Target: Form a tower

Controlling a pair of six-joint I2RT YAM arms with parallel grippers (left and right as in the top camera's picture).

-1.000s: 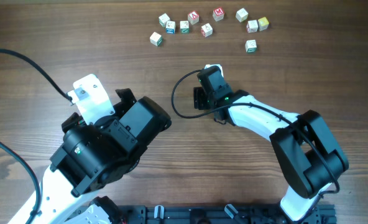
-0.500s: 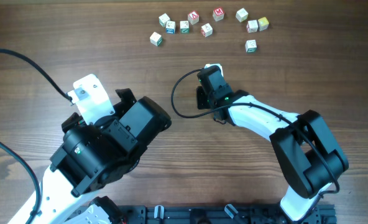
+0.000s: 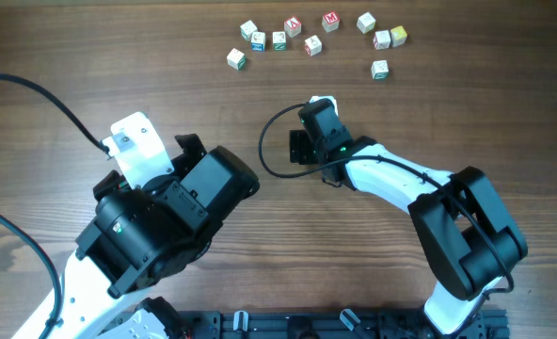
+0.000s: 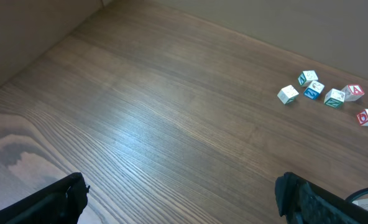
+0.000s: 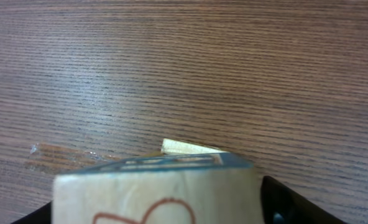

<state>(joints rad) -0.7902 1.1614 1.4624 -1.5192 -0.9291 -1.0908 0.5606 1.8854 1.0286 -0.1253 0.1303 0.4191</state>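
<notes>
Between your right fingers [image 5: 296, 205] sits a cube [image 5: 153, 193]; you cannot tell whether they pinch it. It is pale wood with a red curved mark, too cropped to read, and a blue-edged face above; a pale corner shows just behind. Your left fingers [image 4: 321, 199] stand wide apart. Well beyond both, loose cubes [image 3: 279, 40] lie on the table [image 3: 166, 56].

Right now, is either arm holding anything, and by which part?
Left gripper: nothing, fingers wide apart. Right gripper: a cube sits between its fingers, at its sides; whether they grip it cannot be told.
</notes>
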